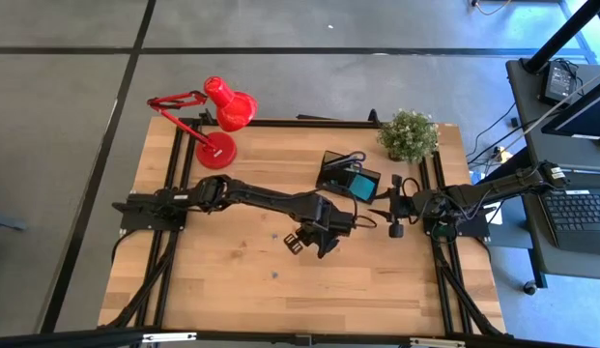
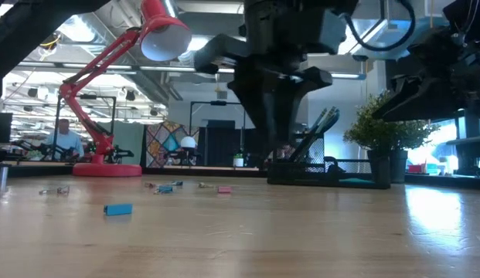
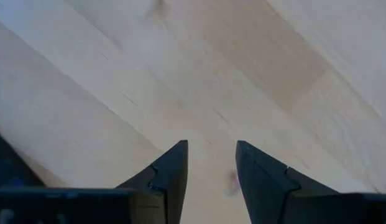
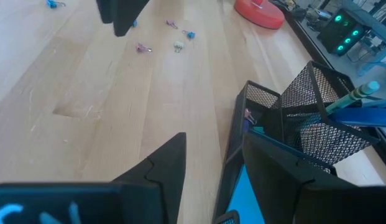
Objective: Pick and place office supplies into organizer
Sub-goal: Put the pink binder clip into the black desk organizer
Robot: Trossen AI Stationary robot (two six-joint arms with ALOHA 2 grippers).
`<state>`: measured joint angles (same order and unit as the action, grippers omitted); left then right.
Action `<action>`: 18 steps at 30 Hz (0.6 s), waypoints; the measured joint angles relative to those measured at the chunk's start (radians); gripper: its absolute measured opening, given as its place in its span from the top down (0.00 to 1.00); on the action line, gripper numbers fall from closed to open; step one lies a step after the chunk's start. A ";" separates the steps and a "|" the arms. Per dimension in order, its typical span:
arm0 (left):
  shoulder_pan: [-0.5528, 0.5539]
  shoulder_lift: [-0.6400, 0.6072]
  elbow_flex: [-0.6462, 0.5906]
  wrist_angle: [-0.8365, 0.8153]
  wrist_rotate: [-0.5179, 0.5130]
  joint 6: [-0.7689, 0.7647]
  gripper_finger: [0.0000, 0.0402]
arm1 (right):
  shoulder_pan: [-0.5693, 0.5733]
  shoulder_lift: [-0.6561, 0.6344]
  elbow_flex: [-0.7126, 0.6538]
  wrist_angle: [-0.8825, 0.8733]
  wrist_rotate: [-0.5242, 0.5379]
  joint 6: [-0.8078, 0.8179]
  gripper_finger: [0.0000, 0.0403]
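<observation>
The black mesh organizer [image 1: 344, 176] stands at the table's far middle. It holds a teal sticky-note pad [image 1: 362, 186] and upright pens [image 4: 357, 94]. Tiny clips [image 4: 143, 48] and a small blue block [image 2: 117, 208] lie loose on the wood. My left gripper [image 3: 211, 149] points straight down over bare wood near the table's middle [image 1: 319, 237]. It is open and holds nothing, and a small pink bit [image 3: 232, 180] lies on the wood below its fingers. My right gripper [image 4: 214, 140] waits open beside the organizer's right side [image 1: 382, 207].
A red desk lamp [image 1: 217, 121] stands at the far left and a potted plant [image 1: 409, 135] at the far right, close to the organizer. Bare wood [image 1: 232, 280] stretches along the near half of the table.
</observation>
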<state>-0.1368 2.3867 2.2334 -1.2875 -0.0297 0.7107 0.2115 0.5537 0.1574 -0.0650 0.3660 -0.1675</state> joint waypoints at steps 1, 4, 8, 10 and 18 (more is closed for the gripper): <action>0.000 0.000 0.000 -0.015 0.000 0.001 0.68 | 0.000 0.000 0.000 0.000 0.000 -0.002 0.60; 0.002 0.000 0.000 -0.056 0.009 -0.005 0.68 | 0.000 0.000 0.000 0.003 0.001 -0.002 0.60; 0.002 0.000 0.000 -0.104 0.020 0.006 0.69 | 0.000 0.000 0.000 0.035 0.044 0.003 0.60; 0.001 -0.001 -0.004 -0.115 0.014 0.008 0.70 | 0.000 0.000 0.000 0.054 0.057 0.000 0.60; 0.026 -0.003 -0.105 -0.015 0.118 0.024 0.74 | 0.000 0.000 0.000 0.076 0.062 -0.035 0.60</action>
<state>-0.1112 2.3837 2.1282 -1.3027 0.0888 0.7346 0.2115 0.5541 0.1574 0.0105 0.4280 -0.2026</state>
